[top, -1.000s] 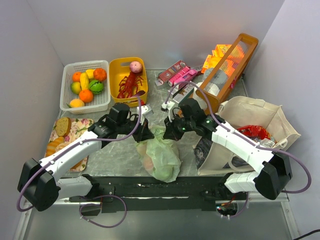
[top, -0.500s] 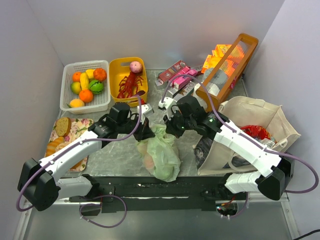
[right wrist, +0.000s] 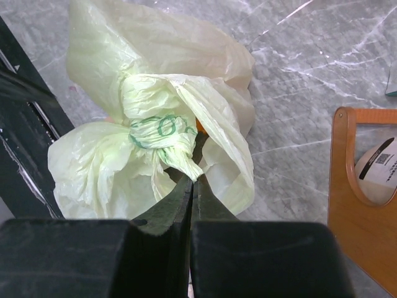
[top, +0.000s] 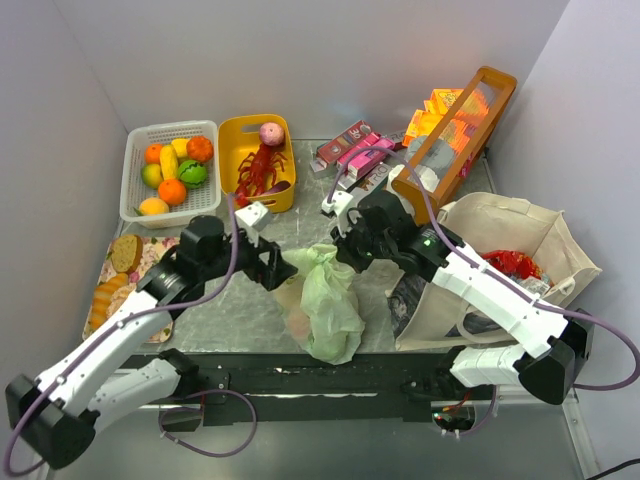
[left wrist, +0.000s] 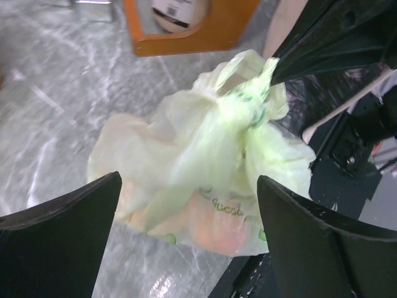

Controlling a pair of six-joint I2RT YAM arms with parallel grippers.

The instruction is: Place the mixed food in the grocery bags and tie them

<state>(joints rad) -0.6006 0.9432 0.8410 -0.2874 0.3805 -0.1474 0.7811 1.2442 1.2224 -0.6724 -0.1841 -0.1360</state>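
Observation:
The pale green plastic bag point(top: 325, 300) lies at the table's middle, its handles twisted into a knot point(right wrist: 155, 133). An orange-pink piece of food point(left wrist: 226, 226) shows through its skin. My right gripper point(top: 345, 255) is shut on the handle end sticking out of the knot point(right wrist: 186, 167). My left gripper point(top: 280, 268) stands open just left of the bag, fingers point(left wrist: 68, 217) wide and touching nothing. The beige canvas tote point(top: 500, 225) stands at the right with a red packet point(top: 510, 263) inside.
A white basket of toy fruit point(top: 172, 172) and a yellow basket with a red lobster point(top: 257, 150) stand at the back left. Pink boxes point(top: 355, 148) and a tilted wooden crate point(top: 455, 135) are behind. A floral tray with bread point(top: 150, 262) lies left.
My left gripper has opened, let go of the bag's handle and drawn back to the left. The right gripper stays shut on the other handle end.

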